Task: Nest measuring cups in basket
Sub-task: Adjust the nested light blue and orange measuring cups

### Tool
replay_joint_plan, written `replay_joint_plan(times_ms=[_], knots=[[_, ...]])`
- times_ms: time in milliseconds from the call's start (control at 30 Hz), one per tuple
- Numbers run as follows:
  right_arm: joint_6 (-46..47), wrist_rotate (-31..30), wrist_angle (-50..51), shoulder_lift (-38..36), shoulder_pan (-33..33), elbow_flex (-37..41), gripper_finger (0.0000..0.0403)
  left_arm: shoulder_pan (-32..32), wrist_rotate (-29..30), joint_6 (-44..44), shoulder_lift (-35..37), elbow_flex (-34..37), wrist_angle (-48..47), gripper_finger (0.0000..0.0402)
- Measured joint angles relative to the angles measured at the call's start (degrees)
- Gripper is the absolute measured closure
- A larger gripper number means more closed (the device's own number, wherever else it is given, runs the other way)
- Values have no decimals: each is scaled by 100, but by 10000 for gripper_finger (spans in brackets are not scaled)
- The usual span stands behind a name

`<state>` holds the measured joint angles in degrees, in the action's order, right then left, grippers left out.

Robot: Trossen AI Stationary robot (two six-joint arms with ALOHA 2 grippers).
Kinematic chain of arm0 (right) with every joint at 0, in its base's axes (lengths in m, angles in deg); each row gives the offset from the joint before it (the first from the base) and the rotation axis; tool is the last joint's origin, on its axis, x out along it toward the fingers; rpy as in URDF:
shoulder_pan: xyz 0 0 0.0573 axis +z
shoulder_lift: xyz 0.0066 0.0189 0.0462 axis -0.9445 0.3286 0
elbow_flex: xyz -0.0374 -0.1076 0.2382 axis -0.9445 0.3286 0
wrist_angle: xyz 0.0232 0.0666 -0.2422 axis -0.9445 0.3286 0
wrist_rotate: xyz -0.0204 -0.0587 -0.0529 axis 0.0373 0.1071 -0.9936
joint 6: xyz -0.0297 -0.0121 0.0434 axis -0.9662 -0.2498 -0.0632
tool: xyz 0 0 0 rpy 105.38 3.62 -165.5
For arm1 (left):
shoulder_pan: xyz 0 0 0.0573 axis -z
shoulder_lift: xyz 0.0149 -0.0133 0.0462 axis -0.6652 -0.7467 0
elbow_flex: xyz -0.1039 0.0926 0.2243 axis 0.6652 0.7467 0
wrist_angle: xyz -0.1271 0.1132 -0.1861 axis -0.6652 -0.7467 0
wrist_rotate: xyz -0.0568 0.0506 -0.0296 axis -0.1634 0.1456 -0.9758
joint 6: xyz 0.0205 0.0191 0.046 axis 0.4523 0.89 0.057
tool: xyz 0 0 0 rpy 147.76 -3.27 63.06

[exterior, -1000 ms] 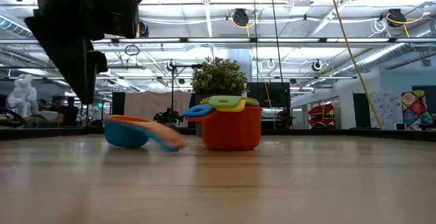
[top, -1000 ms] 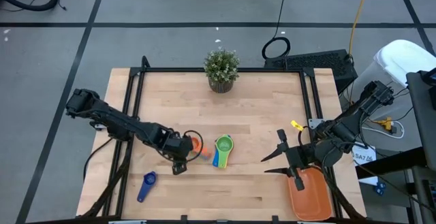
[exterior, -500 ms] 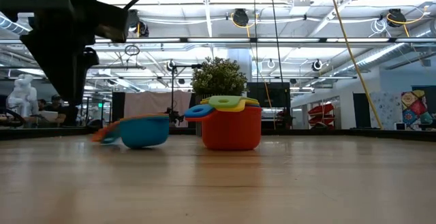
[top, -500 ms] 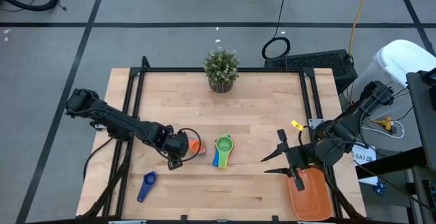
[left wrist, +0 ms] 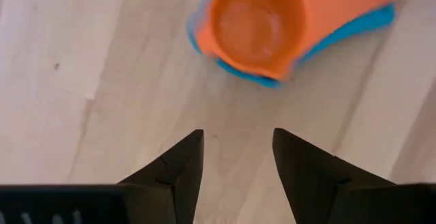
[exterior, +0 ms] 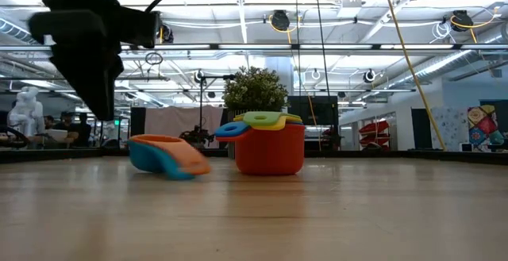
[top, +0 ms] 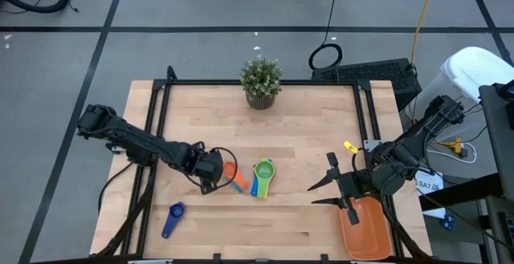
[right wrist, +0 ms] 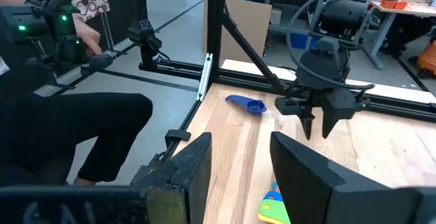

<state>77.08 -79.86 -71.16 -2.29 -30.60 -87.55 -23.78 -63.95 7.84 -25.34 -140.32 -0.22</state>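
L to R: dark blue cup (top: 172, 220) lone on tabletop (top: 305, 148); left gripper (top: 210, 185), fingers part-open, empty, above orange/light-blue pair (top: 232, 173); stacked cups (top: 262, 176); right gripper (top: 321, 190) part-open, empty, by basket (top: 368, 230). Risk: tilted pair may be knocked aside if approached off-centre.

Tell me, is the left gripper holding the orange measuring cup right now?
No. In the left wrist view the left gripper is open over bare wood, and the orange measuring cup sits apart, nested in a light blue cup.
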Motion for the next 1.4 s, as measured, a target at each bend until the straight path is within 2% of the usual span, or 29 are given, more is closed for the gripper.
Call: replay_joint_plan(times_ms=[233,400,667,1000,1200,1400], knots=[[-27,-30,215,0,-10,0,259,-25,17,-185,-52,6,172,204],[155,-321,498,-1,-202,247,259,-18,114,55,-52,7,424,174],[334,-309,350,4,-313,544,259,-33,159,434,-52,7,494,137],[344,-307,300,0,-315,544,259,-258,462,1366,-52,11,486,130],[350,-307,302,0,-315,544,259,-349,-66,1418,-403,129,523,130],[337,-307,299,0,-315,544,259,-350,-276,1298,-660,119,1191,111]])
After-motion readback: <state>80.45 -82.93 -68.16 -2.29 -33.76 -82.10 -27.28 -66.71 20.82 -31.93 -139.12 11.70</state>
